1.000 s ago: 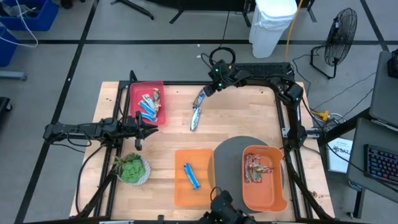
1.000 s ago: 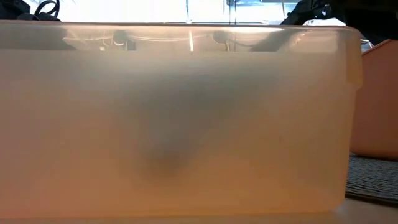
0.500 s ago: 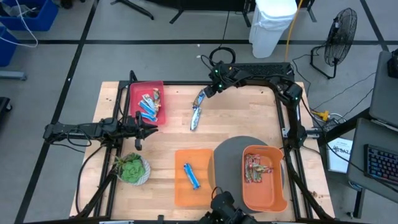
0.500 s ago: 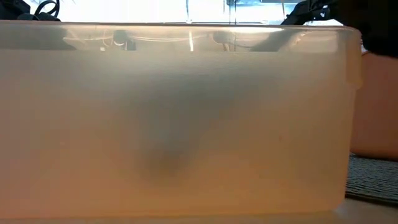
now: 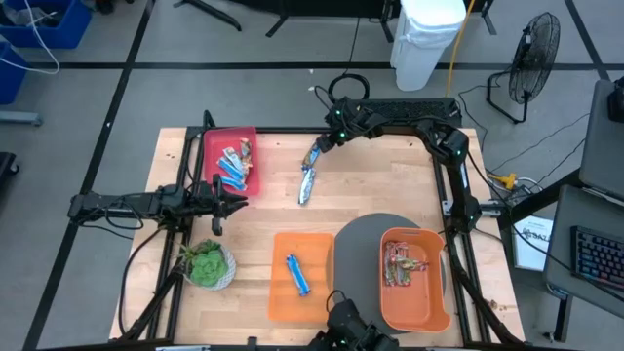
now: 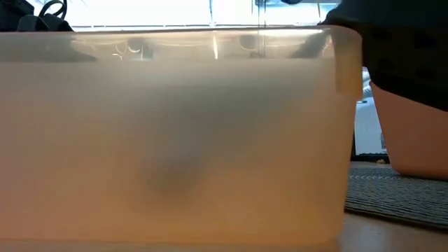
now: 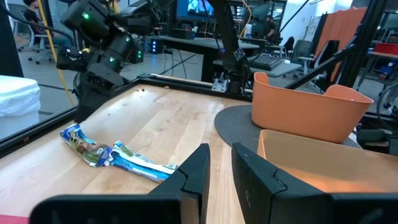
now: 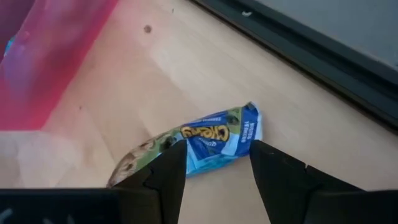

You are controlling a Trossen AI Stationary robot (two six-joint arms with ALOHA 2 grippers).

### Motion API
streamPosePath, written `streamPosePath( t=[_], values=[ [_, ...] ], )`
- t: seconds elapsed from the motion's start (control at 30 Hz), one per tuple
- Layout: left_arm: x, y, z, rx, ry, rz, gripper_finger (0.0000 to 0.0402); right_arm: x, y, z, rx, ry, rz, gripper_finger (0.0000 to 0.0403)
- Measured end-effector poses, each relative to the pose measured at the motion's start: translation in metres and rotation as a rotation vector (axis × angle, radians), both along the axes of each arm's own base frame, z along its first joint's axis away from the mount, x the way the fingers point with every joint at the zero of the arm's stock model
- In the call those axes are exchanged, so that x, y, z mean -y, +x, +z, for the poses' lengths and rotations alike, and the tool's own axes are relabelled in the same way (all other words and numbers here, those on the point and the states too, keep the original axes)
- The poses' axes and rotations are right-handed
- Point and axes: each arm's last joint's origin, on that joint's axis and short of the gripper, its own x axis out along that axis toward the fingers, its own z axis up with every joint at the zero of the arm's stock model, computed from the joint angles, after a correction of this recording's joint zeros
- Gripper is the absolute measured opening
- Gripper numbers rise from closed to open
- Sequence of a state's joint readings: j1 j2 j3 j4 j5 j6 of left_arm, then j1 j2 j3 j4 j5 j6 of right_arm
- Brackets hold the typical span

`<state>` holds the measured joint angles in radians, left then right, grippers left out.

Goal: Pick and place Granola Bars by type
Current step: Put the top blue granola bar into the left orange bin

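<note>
Low view shows almost nothing but the pale translucent wall of the flat orange bin [image 6: 175, 140], standing right against the lens, with the round grey mat [image 6: 399, 192] on the tabletop [image 6: 392, 234] beside it.

From above, that flat orange bin [image 5: 283, 307] sits at the near edge and holds one blue bar [image 5: 297, 275]. Just beside it the deeper orange tub [image 5: 434, 304] rests on the grey mat [image 5: 356, 244] and holds several reddish-brown bars [image 5: 402, 263]. The green plant in its white bowl [image 5: 205, 264] stands near the near-left corner.

Farther in, the left hand [image 5: 237, 204] hangs at the near end of the red tray [image 5: 251, 136]; its fingers stand a narrow gap apart with nothing between them, as the left wrist view shows [image 7: 219, 171]. The red tray holds a few blue and mixed bars [image 5: 232, 168].

Around mid-tabletop lies a silvery-blue bar [image 5: 306, 185], end to end with a second bar with a blue and green wrapper [image 5: 313, 154] just beyond it.

At the far side, the right hand [image 5: 323, 146] is low over that second bar. In the right wrist view its fingers [image 8: 158, 171] are spread on either side of the wrapper's blue end [image 8: 205, 140], not clamped on it; the bar lies flat on the wood, close to the red tray's corner [image 8: 43, 68].
</note>
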<state>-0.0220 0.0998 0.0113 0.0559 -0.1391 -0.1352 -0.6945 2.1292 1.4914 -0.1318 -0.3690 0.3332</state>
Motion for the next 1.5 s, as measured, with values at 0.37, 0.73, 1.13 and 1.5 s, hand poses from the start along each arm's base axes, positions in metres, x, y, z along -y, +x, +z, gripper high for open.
streamPosePath(
  t=[0.37, 0.73, 1.13, 1.5],
  values=[
    [0.000, 0.000, 0.000, 0.000, 0.000, 0.000, 0.0072, -0.001, -0.001, -0.001, -0.009, 0.008, 0.001, 0.0169],
    [0.000, 0.000, 0.000, 0.000, 0.000, 0.000, 0.0072, 0.004, -0.004, -0.014, -0.050, 0.019, -0.032, 0.0169],
    [0.000, 0.000, 0.000, 0.000, 0.000, 0.000, 0.0072, 0.002, 0.004, -0.016, 0.015, 0.030, 0.004, 0.0169],
    [0.000, 0.000, 0.000, 0.000, 0.000, 0.000, 0.0072, 0.002, 0.005, -0.017, 0.011, 0.014, -0.007, 0.0152]
  ],
)
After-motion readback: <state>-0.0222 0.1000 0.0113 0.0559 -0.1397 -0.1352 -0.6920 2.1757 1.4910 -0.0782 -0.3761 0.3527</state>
